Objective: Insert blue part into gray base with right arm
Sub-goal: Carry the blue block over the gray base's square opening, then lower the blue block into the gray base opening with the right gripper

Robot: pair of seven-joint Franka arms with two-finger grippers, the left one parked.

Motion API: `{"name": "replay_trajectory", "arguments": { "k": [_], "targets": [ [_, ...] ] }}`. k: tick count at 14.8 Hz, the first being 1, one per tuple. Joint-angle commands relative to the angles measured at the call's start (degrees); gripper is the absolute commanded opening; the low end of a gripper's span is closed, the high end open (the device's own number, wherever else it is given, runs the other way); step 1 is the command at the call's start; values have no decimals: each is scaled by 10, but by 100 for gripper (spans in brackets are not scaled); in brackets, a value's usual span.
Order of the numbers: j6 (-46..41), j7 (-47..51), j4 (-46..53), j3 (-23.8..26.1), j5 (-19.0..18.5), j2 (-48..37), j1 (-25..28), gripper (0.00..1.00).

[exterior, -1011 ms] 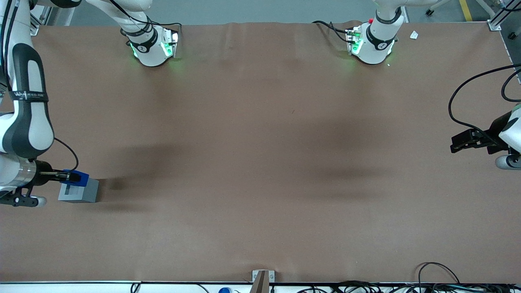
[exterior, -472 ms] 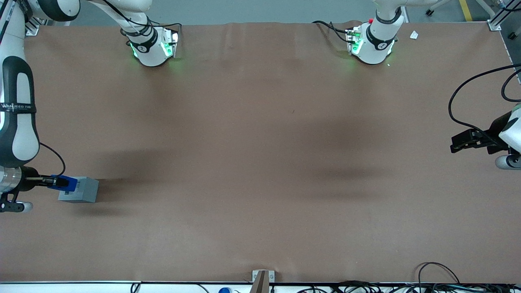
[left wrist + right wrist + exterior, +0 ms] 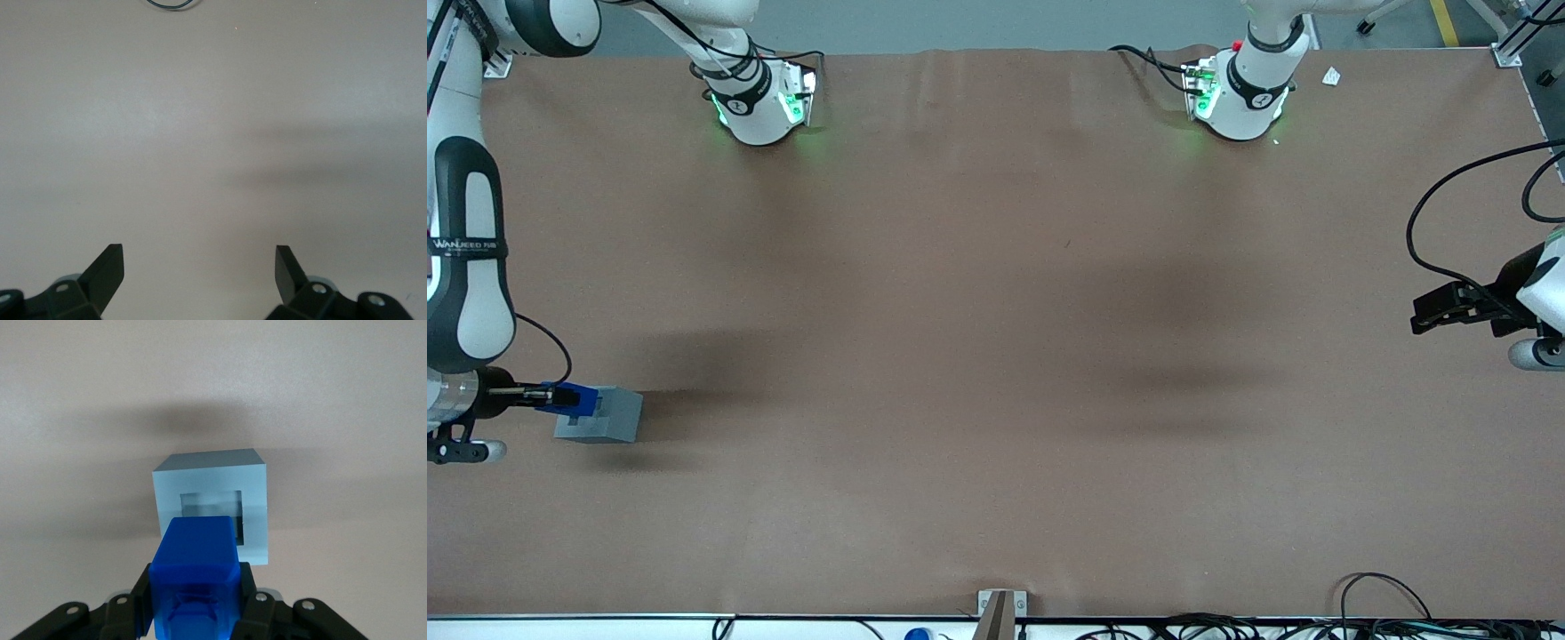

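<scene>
The gray base (image 3: 605,416) stands on the brown mat toward the working arm's end of the table, its square recess facing up. My right gripper (image 3: 560,396) is shut on the blue part (image 3: 575,398) and holds it above the base's edge nearest the arm. In the right wrist view the blue part (image 3: 197,570) sits clamped between the two black fingers (image 3: 143,593), its tip overlapping the edge of the gray base (image 3: 212,487), whose dark square recess shows just past it.
Both arm pedestals (image 3: 760,102) with green lights stand at the table's edge farthest from the front camera. Cables (image 3: 1387,613) lie along the table edge nearest the camera. The brown mat (image 3: 996,356) covers the table.
The right gripper with the blue part drew back from above the base's middle to above its arm-side edge, then crept slightly toward the base again. The base has not moved.
</scene>
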Motion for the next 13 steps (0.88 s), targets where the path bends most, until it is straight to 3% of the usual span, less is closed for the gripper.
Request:
{"name": "replay_trajectory", "arguments": {
  "k": [1, 13],
  "targets": [
    [11, -7, 15, 9, -7, 12, -9, 7],
    [24, -16, 19, 9, -8, 23, -9, 7]
  ]
}}
